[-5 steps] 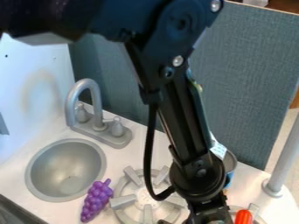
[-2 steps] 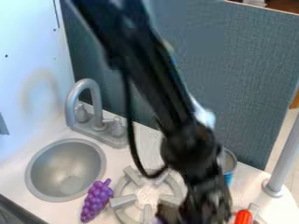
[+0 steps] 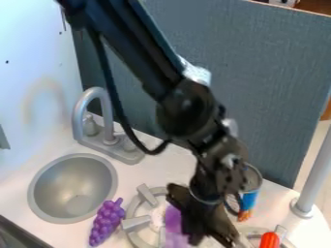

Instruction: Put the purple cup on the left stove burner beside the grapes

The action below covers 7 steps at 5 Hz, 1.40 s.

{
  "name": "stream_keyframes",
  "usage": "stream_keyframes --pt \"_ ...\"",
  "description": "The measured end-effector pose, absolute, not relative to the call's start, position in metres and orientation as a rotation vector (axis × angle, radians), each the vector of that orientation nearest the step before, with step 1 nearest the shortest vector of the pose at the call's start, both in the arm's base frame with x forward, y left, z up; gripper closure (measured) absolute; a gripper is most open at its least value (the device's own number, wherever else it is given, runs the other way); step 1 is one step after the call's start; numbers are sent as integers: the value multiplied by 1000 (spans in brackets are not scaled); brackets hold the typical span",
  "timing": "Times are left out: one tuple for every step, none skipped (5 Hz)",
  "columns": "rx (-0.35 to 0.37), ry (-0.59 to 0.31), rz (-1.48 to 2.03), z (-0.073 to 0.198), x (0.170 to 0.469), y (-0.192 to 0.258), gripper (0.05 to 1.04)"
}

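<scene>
The gripper (image 3: 200, 215) hangs low over the right side of the left stove burner (image 3: 139, 223), in the lower middle of the camera view. It is shut on a purple object (image 3: 173, 226), which shows at the left side of its fingers and is partly hidden behind them; its full shape cannot be made out. A purple toy grape bunch (image 3: 107, 222) lies on the white counter between the sink and that burner. A grey metal can with a blue and orange band (image 3: 249, 198) stands just right of the gripper.
The round grey sink (image 3: 72, 189) is at the left, with a grey faucet (image 3: 97, 116) behind it. An orange-red object (image 3: 269, 240) is at the right burner. A grey post (image 3: 313, 179) rises at the right; a blue-grey panel (image 3: 271, 87) stands behind.
The arm and gripper have moved up and back in the view, and the purple object has risen with them. More of the banded container is uncovered. The grape bunch has stayed put.
</scene>
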<state>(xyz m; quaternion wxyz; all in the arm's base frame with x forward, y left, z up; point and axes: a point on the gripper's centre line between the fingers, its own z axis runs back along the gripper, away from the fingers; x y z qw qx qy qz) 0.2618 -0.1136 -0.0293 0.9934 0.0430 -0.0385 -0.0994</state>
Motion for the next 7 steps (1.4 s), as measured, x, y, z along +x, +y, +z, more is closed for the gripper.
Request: stream_keyframes --pt "97 -76 -162 -22 280 -95 996" --pt "123 -46 -115 -8 296 -78 996" --pt "136 27 -91 -17 301 -55 996" --pt "151 69 -81 -28 307 -49 996" --pt "150 90 -94 -38 309 -51 996" --pt "147 99 -104 -47 308 -52 996" --pt "117 76 -124 -51 310 -60 996"
